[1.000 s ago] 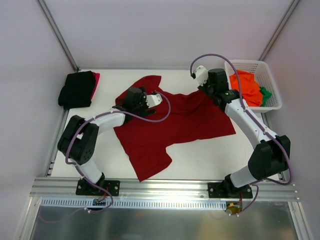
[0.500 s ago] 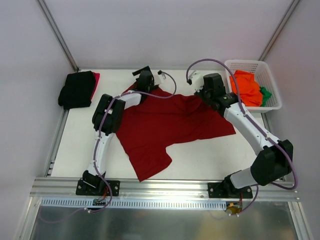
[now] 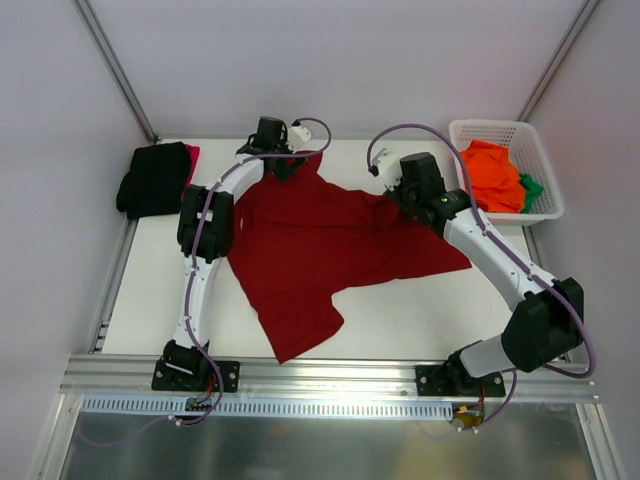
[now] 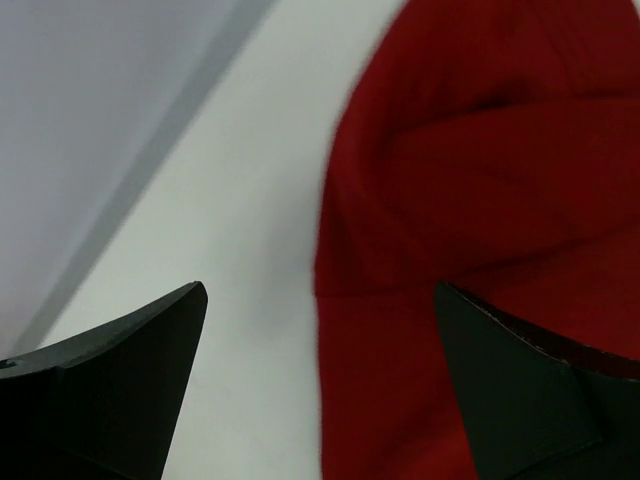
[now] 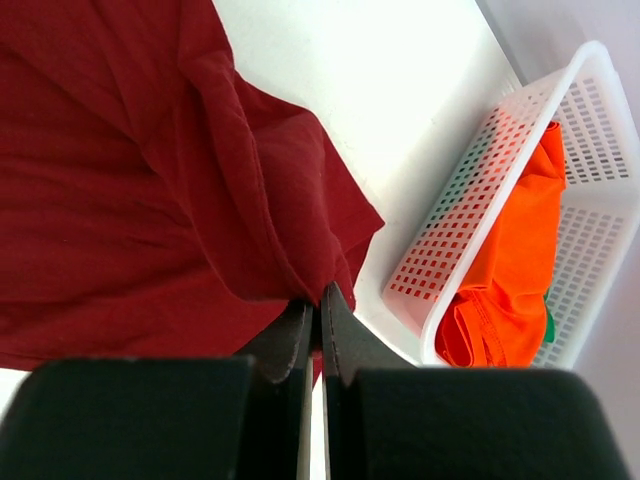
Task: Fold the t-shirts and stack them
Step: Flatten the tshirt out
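Observation:
A dark red t-shirt (image 3: pixel 330 250) lies spread, partly rumpled, over the middle of the table. My left gripper (image 3: pixel 288 163) is open at its far sleeve. In the left wrist view the gripper (image 4: pixel 320 300) straddles the shirt's edge (image 4: pixel 480 200), one finger (image 4: pixel 110 390) over bare table and the other over cloth. My right gripper (image 3: pixel 395 195) is shut on a raised fold of the dark red t-shirt (image 5: pixel 200 180) at its far right side; the right wrist view shows the gripper (image 5: pixel 318 300) pinching the cloth.
A folded black shirt (image 3: pixel 152 178) lies at the far left with bright red cloth (image 3: pixel 191 160) under it. A white lattice basket (image 3: pixel 545 150) at the far right holds an orange shirt (image 3: pixel 490 175) and a green one (image 3: pixel 531 187). The basket (image 5: pixel 470 230) is close beside my right gripper.
My left arm has stretched from the shirt's left side to its far sleeve, still open. My right gripper has shifted slightly left with the cloth in it.

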